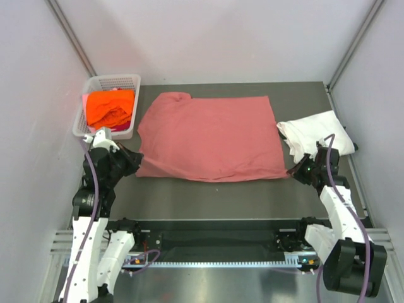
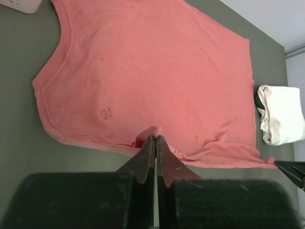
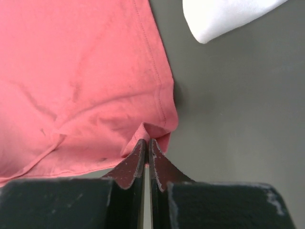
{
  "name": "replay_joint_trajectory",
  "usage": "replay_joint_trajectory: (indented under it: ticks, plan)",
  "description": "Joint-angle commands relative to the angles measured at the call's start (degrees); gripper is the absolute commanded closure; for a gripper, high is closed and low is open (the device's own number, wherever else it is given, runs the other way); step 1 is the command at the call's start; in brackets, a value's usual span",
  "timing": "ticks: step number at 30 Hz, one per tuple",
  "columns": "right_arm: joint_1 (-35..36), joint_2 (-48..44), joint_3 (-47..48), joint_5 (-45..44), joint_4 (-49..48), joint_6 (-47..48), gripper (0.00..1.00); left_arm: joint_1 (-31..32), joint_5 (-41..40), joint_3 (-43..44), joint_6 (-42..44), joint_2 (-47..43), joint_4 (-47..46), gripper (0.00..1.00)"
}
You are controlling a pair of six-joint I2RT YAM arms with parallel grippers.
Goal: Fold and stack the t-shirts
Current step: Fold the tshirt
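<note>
A white plastic mesh basket [image 1: 120, 78] stands in the far left corner of the counter [image 1: 221, 199], close to the left wall [image 1: 31, 126]. The counter has a dark grey-green, matt surface. Pale plain walls close it on the left, far and right sides, with a slanted metal bar [image 1: 353, 44] at each far corner. Along the near edge runs a silver slotted rail [image 1: 214, 264].
</note>
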State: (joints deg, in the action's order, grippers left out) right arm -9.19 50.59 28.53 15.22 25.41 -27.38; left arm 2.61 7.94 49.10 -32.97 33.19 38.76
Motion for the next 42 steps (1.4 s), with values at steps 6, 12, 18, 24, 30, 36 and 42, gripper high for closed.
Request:
replay_joint_trajectory:
  ticks: [6,12,18,24,30,36,42]
  plan:
    - [4.1,6.6,7.0,-4.9,-5.6,-0.1,1.0,-0.2,0.1,1.2,-0.2,8.5,-12.9,1.0]
    - [8.5,14.4,12.0,-9.8,-8.0,-1.5,1.0,-0.2,-0.5,3.7,-0.2,18.0,-18.1,1.0]
    - [8.8,22.9,17.4,-11.3,-9.1,-1.2,1.0,-0.2,-3.1,5.9,-0.7,23.7,-23.0,1.0]
    - [10.5,28.8,22.2,-11.7,-9.6,-0.2,1.0,-0.2,-6.6,7.1,-0.5,26.3,-27.2,1.0]
    - [10.5,31.9,24.9,-12.3,-9.9,0.5,1.0,-0.2,-7.4,7.7,-0.7,28.2,-31.1,1.0]
    - [10.6,34.5,28.1,-12.8,-9.3,0.7,1.0,-0.2,-7.4,8.6,-1.2,31.8,-33.3,1.0]
    - [10.6,36.4,30.3,-14.4,-8.8,0.4,1.0,-0.3,-9.7,9.7,-1.0,34.9,-34.8,1.0]
